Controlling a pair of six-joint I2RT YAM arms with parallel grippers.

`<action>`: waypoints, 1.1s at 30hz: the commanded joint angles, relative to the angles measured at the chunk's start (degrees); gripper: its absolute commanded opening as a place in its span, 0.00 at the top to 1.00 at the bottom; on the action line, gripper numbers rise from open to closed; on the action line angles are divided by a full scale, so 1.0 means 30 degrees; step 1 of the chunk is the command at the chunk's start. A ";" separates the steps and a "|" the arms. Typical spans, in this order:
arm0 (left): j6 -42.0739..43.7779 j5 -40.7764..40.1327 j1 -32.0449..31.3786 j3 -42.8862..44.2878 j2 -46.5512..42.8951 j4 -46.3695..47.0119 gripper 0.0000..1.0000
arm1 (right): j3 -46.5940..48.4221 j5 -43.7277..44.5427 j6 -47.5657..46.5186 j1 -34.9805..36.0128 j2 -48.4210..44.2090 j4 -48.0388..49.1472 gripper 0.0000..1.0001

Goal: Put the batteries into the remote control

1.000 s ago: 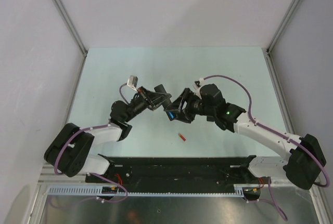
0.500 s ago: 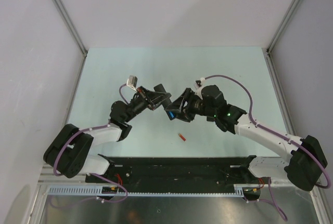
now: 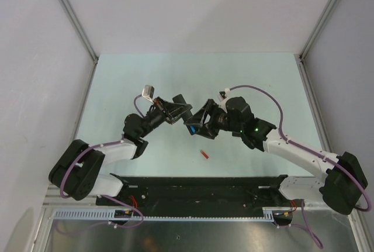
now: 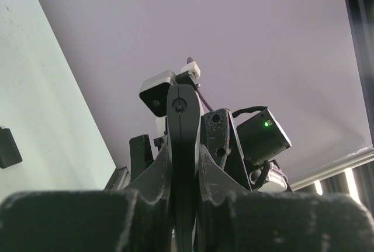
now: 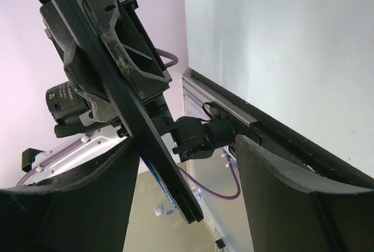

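Observation:
My left gripper (image 3: 177,113) is shut on the remote control (image 3: 186,121), a slim black bar held above the table. In the left wrist view the remote (image 4: 182,141) stands edge-on between the fingers of my left gripper (image 4: 184,173). A bright blue battery (image 3: 190,128) sits at the remote's free end and shows as a blue strip (image 5: 159,177) along the bar (image 5: 125,109). My right gripper (image 3: 198,123) is open, its jaws either side of that end (image 5: 187,205). A red-orange battery (image 3: 204,154) lies on the table below them. Other batteries are out of view.
A small black piece (image 3: 180,99) lies on the pale green table (image 3: 251,76) beside the right gripper; it also shows in the left wrist view (image 4: 9,147). A black rail (image 3: 198,185) runs along the near edge. Grey walls enclose three sides.
My right gripper has opened slightly wider. The left arm and the red-orange battery have not moved.

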 commanded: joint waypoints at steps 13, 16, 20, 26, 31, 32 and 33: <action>-0.0351 -0.0443 0.0135 0.0095 -0.0431 0.2477 1.00 | -0.0109 -0.0453 -0.0440 0.0333 -0.0094 0.0793 0.35; -0.0292 -0.0471 0.0106 0.0008 -0.0314 0.2477 1.00 | -0.0080 -0.0542 -0.0440 0.0304 -0.0211 0.1027 0.29; -0.0176 -0.0413 0.0135 -0.0080 -0.0138 0.2506 1.00 | 0.0271 -0.0541 -0.0703 0.0304 -0.0358 0.0706 0.20; -0.0116 -0.0384 0.0164 -0.0139 0.0155 0.2535 1.00 | 0.1062 -0.0484 -0.1318 0.0275 -0.0766 0.0296 0.14; -0.0175 -0.0209 0.0311 -0.0168 0.0067 0.2564 1.00 | 0.1648 0.0219 -0.2489 -0.0133 -0.1704 -0.1928 0.14; -0.0204 -0.0092 0.0398 -0.0197 -0.0020 0.2564 1.00 | 0.1794 0.0336 -0.2984 -0.0193 -0.2112 -0.2221 0.14; -0.0233 0.0025 0.0457 -0.0198 -0.0021 0.2564 1.00 | 0.1853 0.0424 -0.3192 -0.0310 -0.2319 -0.2688 0.14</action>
